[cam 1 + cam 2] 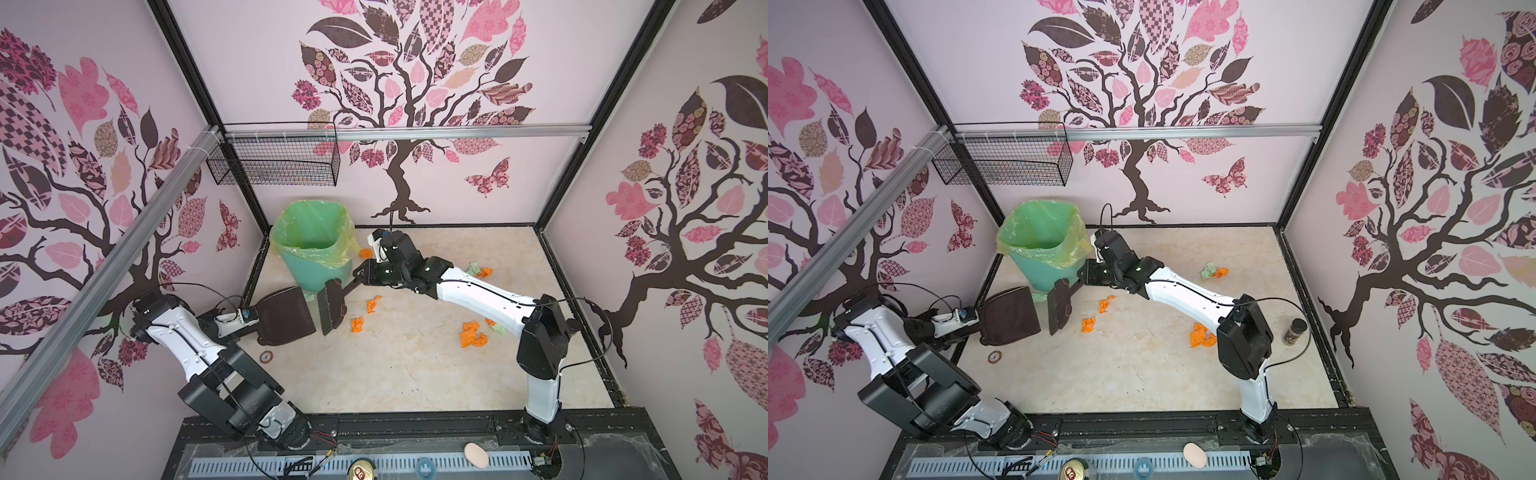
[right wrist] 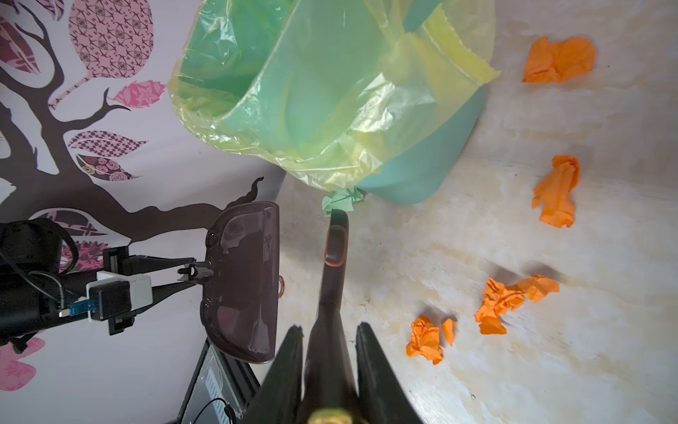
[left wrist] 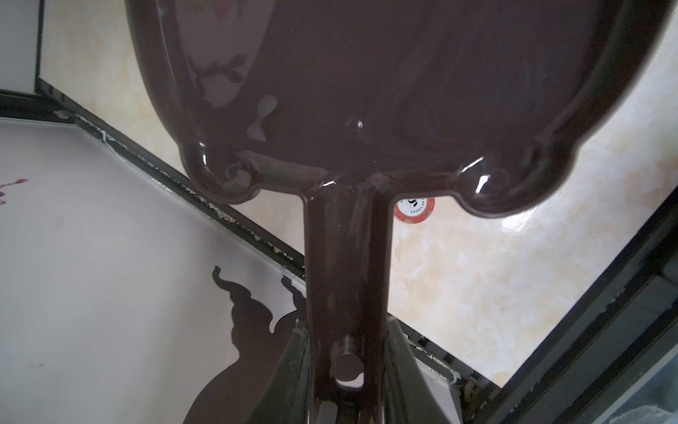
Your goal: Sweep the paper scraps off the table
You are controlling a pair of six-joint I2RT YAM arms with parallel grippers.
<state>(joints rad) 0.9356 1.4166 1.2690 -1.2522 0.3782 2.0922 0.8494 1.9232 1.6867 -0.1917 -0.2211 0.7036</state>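
Observation:
In both top views several orange paper scraps (image 1: 357, 324) (image 1: 1088, 324) lie on the beige table (image 1: 395, 374), some near its middle and more on the right (image 1: 471, 334). A pale green scrap (image 2: 343, 200) rests against the bin's foot. My left gripper (image 1: 254, 326) (image 3: 346, 352) is shut on the handle of the dark dustpan (image 1: 286, 316) (image 3: 367, 73), held at the table's left edge. My right gripper (image 1: 352, 286) (image 2: 330, 328) is shut on the handle of the dark brush (image 1: 330, 307) (image 2: 332, 293), whose bristles stand just right of the dustpan's mouth. The nearest scraps (image 2: 425, 339) lie beside the brush.
A teal bin (image 1: 311, 249) lined with a yellow-green bag stands at the back left, with an orange scrap (image 1: 365, 252) beside it. A poker chip (image 1: 266, 356) lies near the dustpan. A spice jar (image 1: 1295, 330) stands at the right edge. A wire basket (image 1: 274, 160) hangs above.

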